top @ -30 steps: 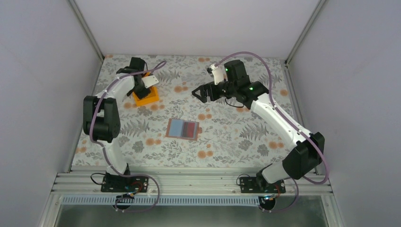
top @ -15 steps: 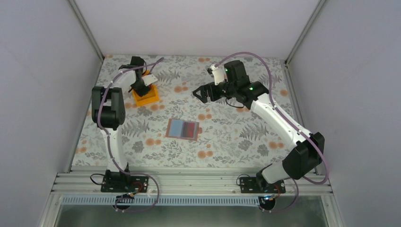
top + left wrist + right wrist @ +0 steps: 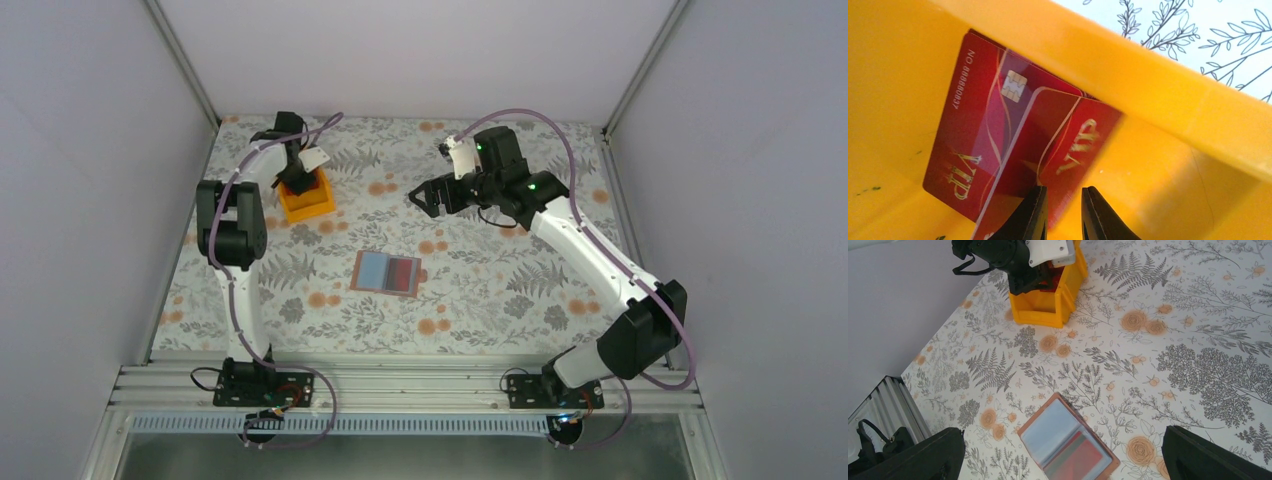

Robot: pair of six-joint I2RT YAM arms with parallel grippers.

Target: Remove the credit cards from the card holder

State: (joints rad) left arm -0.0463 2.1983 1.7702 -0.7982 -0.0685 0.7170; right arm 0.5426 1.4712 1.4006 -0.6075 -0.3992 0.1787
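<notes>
1 × desk (image 3: 480,300): floral-print top, carrying everything below.

1 × right arm (image 3: 590,250): pose matches that of a second ago. Its right claw (image 3: 424,197) hangs above the far middle of the desk. It is released, with its fingers (image 3: 923,455) spread to both edges of the wrist view and nothing between them.

1 × left arm (image 3: 232,222): the elbow is drawn up and farther back than a second ago. Its left claw (image 3: 1064,216) reaches down inside the bin. The two tips stand a narrow gap apart in front of a card's lower edge; whether they pinch it cannot be told.

1 × bin (image 3: 312,203): orange-yellow plastic, far left. From above, the left wrist blocks most of its inside.

1 × card holder (image 3: 386,272): tan, lying open at mid-desk, unmoved, well apart from both claws. Blue lining shows in its left half.

credit cards (image 3: 1013,150): two red VIP cards in the bin. The chip card (image 3: 973,135) lies behind and the second card (image 3: 1068,140) overlaps it. A further red card (image 3: 404,273) sits in the holder's right half with a darker strip beside it; the number there is unclear.
</notes>
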